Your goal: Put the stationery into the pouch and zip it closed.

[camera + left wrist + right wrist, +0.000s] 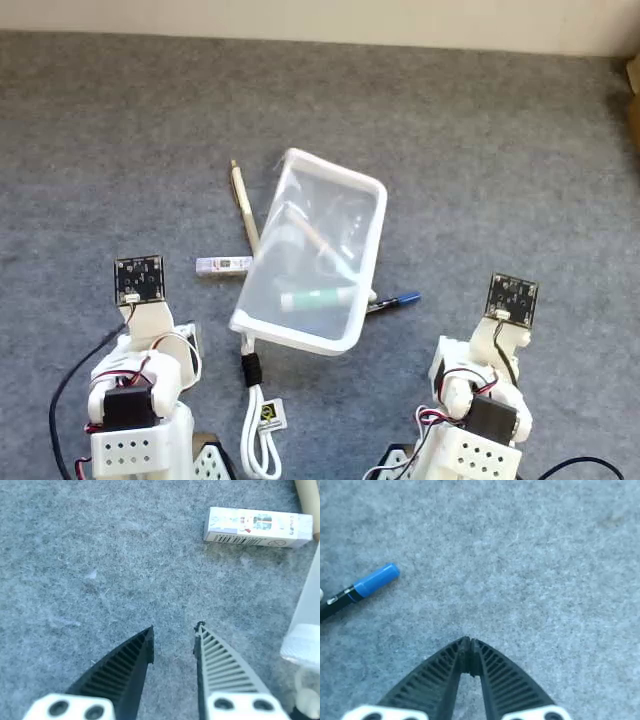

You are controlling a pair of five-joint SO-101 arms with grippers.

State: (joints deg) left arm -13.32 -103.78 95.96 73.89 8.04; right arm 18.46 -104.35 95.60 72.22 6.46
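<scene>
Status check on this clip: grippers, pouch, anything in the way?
Left gripper open, empty. Right gripper shut, empty. Eraser, blue-capped pen lie outside pouch. No obstruction seen.

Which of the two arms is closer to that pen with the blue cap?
Right. The right gripper is over the carpet close to the blue-capped pen; the left gripper is left of the pouch, near a small white box.

Grey felt-like mat (480, 130) spreads across nearly the whole view, fuzzy, faint lint specks on it; pale strip (320, 18) runs along its far edge; sliver of something tan (634, 90) at the far right edge, can't tell what
</scene>
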